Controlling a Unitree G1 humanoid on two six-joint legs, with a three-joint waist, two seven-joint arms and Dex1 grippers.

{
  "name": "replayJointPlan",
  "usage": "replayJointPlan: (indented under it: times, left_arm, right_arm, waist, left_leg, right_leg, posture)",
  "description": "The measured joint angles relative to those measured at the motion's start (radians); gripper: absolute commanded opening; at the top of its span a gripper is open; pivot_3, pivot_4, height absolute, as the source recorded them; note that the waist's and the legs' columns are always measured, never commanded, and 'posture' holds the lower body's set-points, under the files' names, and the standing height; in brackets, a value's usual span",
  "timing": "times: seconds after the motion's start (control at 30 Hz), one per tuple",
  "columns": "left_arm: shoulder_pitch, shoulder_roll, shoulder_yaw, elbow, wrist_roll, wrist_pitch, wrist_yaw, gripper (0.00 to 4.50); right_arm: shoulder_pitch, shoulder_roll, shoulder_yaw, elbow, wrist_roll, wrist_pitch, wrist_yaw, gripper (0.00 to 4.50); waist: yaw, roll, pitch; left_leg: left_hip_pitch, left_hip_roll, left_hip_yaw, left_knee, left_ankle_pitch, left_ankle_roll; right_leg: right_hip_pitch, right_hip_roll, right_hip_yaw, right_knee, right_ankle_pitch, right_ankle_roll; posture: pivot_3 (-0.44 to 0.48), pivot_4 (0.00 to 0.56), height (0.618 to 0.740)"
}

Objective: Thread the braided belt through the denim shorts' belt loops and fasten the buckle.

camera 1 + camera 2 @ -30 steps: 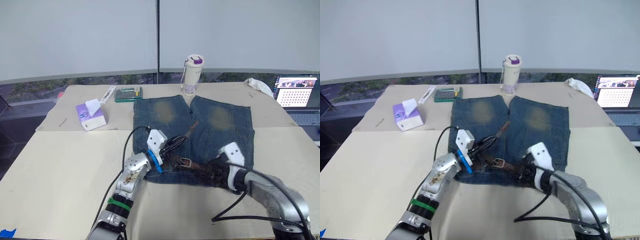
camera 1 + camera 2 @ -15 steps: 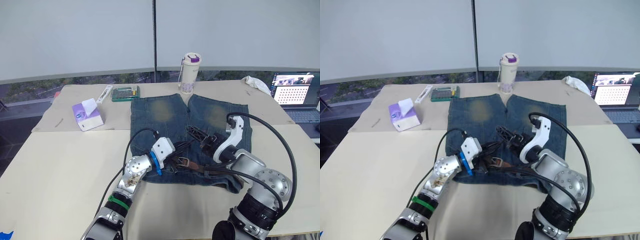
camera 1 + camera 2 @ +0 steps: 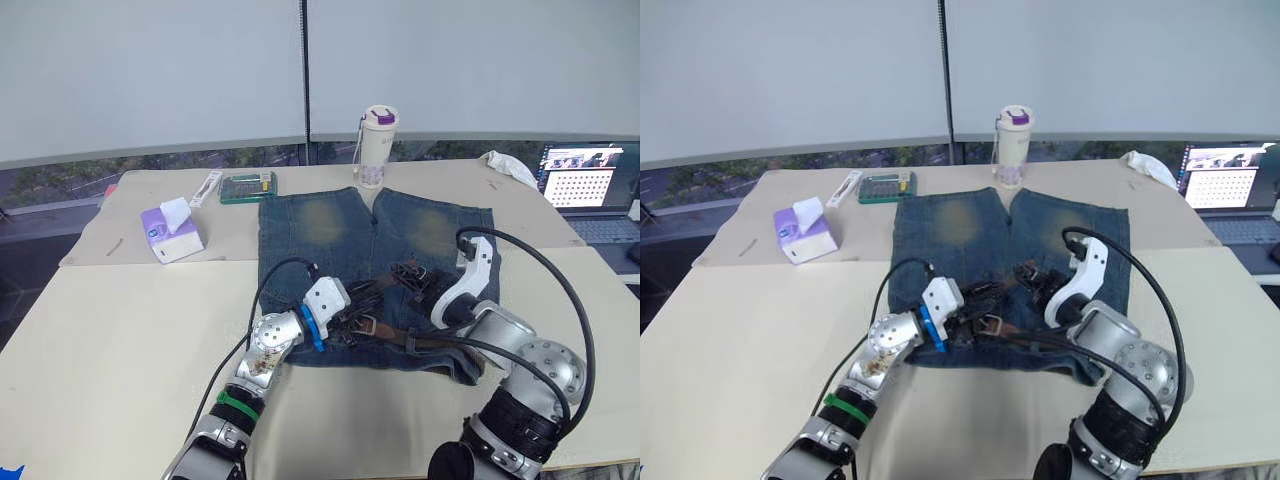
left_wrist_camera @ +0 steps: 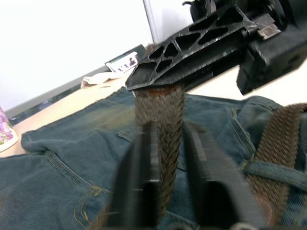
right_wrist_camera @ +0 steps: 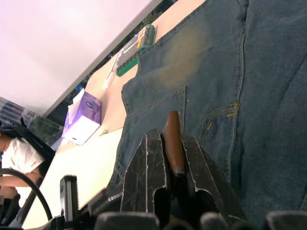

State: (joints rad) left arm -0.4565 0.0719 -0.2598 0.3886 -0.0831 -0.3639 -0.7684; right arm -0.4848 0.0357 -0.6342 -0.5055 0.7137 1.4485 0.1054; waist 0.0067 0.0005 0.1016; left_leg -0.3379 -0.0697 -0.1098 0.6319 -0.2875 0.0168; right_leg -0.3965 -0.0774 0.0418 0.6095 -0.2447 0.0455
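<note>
Cream tabletop (image 3: 120,340) spreads under everything, and nearest me the left gripper (image 3: 352,297) has loosened around the braided belt (image 3: 425,341) over the waistband of the denim shorts (image 3: 330,245); the wrist view shows its fingers slightly parted around the weave. My right gripper (image 3: 415,277), low at the waistband a second ago, has swung up over the shorts' middle, closed on the belt's free tip (image 5: 173,139). I judge the threaded slack is being drawn through. Beyond stand a tissue box (image 3: 167,229) and tumbler (image 3: 375,147).
</note>
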Motion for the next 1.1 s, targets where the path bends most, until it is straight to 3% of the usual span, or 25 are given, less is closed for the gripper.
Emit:
replayJointPlan:
  times: [0.2,0.3,0.4,0.43,0.63,0.9,1.1]
  left_arm:
    - [0.034,0.036,0.032,-0.076,-0.145,0.077,-0.111,4.40]
    - [0.036,0.057,0.052,-0.107,-0.198,0.132,-0.139,4.46]
    - [0.018,0.125,0.141,-0.119,-0.278,0.236,-0.161,4.46]
    - [0.007,0.135,0.155,-0.102,-0.280,0.241,-0.162,4.46]
    - [-0.048,0.139,0.178,0.002,-0.273,0.259,-0.196,2.63]
    - [-0.054,0.107,0.127,0.061,-0.223,0.232,-0.246,0.05]
    - [-0.054,0.074,0.086,0.072,-0.183,0.221,-0.258,0.05]
  right_arm:
    - [0.046,-0.110,0.014,0.019,0.003,-0.007,0.012,0.00]
    - [0.076,-0.175,0.045,0.020,-0.003,-0.027,0.028,0.00]
    - [0.199,-0.425,0.186,0.038,-0.107,-0.149,0.112,0.00]
    - [0.209,-0.449,0.199,0.045,-0.121,-0.169,0.123,0.00]
    - [0.281,-0.582,0.334,0.085,-0.206,-0.328,0.201,0.00]
    - [0.299,-0.577,0.369,0.087,-0.223,-0.370,0.214,0.00]
    - [0.299,-0.576,0.379,0.086,-0.224,-0.371,0.214,0.00]
  waist:
    - [-0.002,0.000,0.000]
    - [-0.003,0.000,0.000]
    - [-0.006,0.000,0.001]
    - [-0.007,-0.001,0.001]
    - [-0.004,-0.002,0.002]
    - [0.004,-0.004,0.003]
    - [0.005,-0.006,0.004]
  left_leg:
    - [0.000,0.000,0.000,0.000,0.000,0.000]
    - [0.000,0.000,0.000,0.000,0.000,0.000]
    - [0.001,-0.001,0.001,0.001,0.000,0.001]
    - [0.002,-0.001,0.001,0.001,0.000,0.001]
    - [0.002,-0.001,0.001,0.002,0.001,0.001]
    - [0.002,-0.001,0.000,0.002,0.001,0.001]
    - [0.002,0.000,0.001,0.002,0.001,0.001]
  right_leg:
    - [0.000,0.000,0.000,0.000,0.000,0.000]
    - [0.000,0.000,0.000,0.000,0.000,0.000]
    - [0.003,0.000,-0.001,-0.001,-0.001,0.002]
    - [0.003,0.001,-0.001,-0.001,-0.001,0.002]
    - [0.006,0.000,-0.002,-0.003,-0.001,0.002]
    - [0.006,0.000,-0.001,-0.003,-0.001,0.002]
    - [0.006,0.000,-0.001,-0.003,-0.001,0.002]
  posture:
    - [0.000,0.150,0.740]
    - [0.000,0.150,0.740]
    - [0.000,0.150,0.740]
    - [0.000,0.150,0.740]
    - [0.000,0.150,0.740]
    - [0.000,0.150,0.740]
    - [0.000,0.150,0.740]
